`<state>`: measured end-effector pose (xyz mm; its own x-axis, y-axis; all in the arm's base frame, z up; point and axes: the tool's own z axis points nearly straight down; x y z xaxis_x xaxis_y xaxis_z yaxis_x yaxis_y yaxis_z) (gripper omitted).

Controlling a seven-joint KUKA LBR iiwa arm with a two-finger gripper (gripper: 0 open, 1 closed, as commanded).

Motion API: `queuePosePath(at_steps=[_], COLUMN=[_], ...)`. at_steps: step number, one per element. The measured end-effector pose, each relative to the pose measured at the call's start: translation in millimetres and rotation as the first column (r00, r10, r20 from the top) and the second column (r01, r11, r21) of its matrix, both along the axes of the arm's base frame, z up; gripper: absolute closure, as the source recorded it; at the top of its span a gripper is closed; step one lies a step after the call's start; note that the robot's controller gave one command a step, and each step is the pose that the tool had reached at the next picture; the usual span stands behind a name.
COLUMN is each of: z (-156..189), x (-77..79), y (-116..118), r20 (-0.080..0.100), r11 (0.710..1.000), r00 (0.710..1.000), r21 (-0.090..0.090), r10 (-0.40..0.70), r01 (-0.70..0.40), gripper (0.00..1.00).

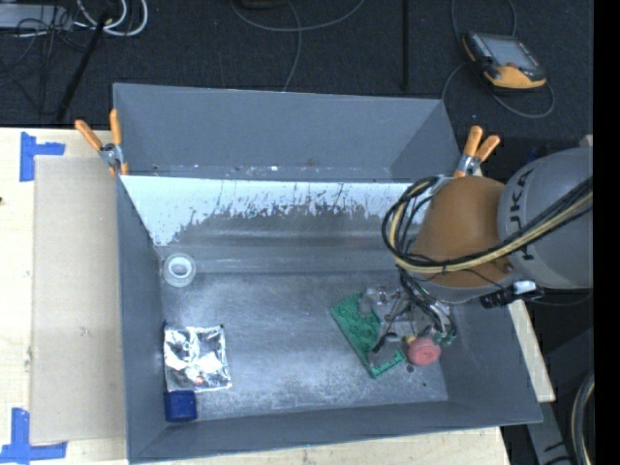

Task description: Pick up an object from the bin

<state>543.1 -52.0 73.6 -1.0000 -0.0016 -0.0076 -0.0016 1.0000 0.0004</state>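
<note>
The arm (554,223) comes in from the right side of the grey metal bin (291,136), its wrist wrapped in an orange cover (463,223) with black and yellow cables (392,232) looped round it. Below that cover the hand (395,325) is down low in the right part of the bin, close to the near wall, right at a flat green board (353,325) that looks like a small circuit board. The board lies askew on the bin floor, one corner pointing toward the far wall and its long side running down toward the near wall. The hand's dark metal parts overlap the board's right edge, so they seem to touch it, though whether the board is actually gripped cannot be made out; nor can it be told if the hand is wide or narrow, as the parts blend with the board and with the wires about them. Just beside the board's lower right end lies a small pink round thing (423,353), touching or nearly touching the hand. The other things lie well apart on the left side of the bin: a clear plastic ring (179,269) toward the far wall, a crumpled silver foil packet (197,356) nearer the front, and a small blue block (180,406) just below the packet, by the front left corner.
</note>
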Motion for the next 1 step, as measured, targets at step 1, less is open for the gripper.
queuePosePath(at_steps=[1], z=[153.5], x=[-13.1], y=[10.9], r20=[0.0], r11=[0.999], r00=[0.999], r21=[0.0], r10=[-0.046], r01=[0.046], gripper=[1.0])
